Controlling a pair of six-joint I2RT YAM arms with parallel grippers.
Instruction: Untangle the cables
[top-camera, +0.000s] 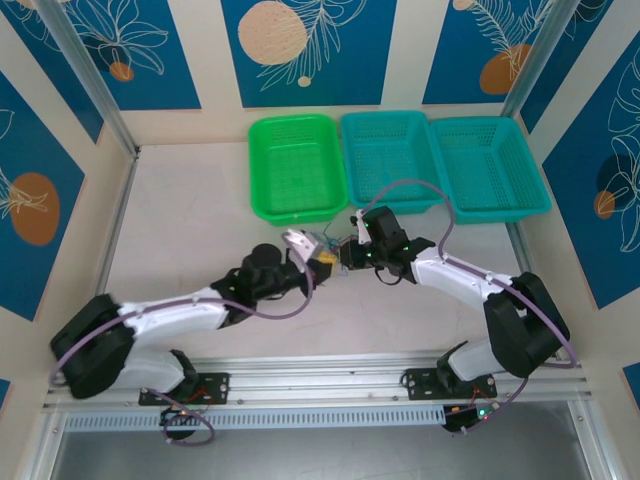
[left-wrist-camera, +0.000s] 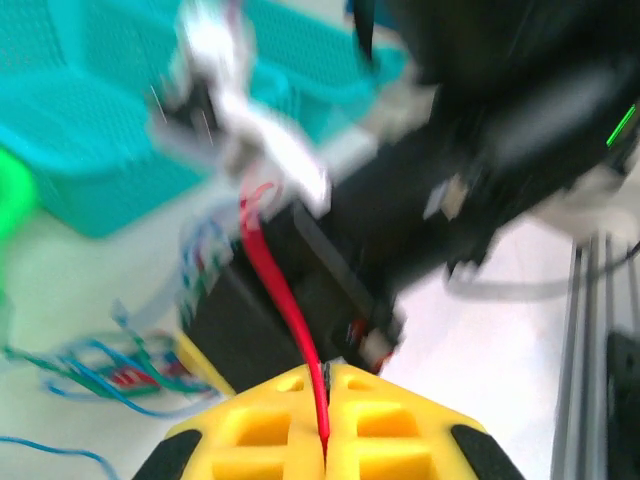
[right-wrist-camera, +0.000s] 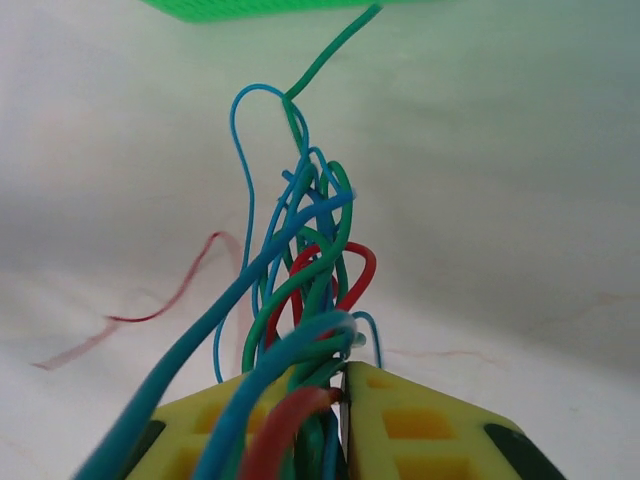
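The two arms met over the middle of the worktop (top-camera: 190, 220), just in front of the green basket (top-camera: 255, 170), with the cables (right-wrist-camera: 305, 260) gathered between them. The right tool (right-wrist-camera: 342, 375) was pinched on the tangle itself. Blue, green and red strands bunched in the slit between its yellow pads, and the rest of the knot stood away from it, one green end reaching toward the basket. It looked to be serving as the anchor. The left tool (left-wrist-camera: 325, 378) was closed tight on a single red wire (left-wrist-camera: 282, 295), which ran straight from its pads up toward the dark body of the other arm. That grip on one strand, I judge, was meant to draw it clear while the bundle was held back. Loose blue and green loops (left-wrist-camera: 100, 365) showed, blurred, beside it.
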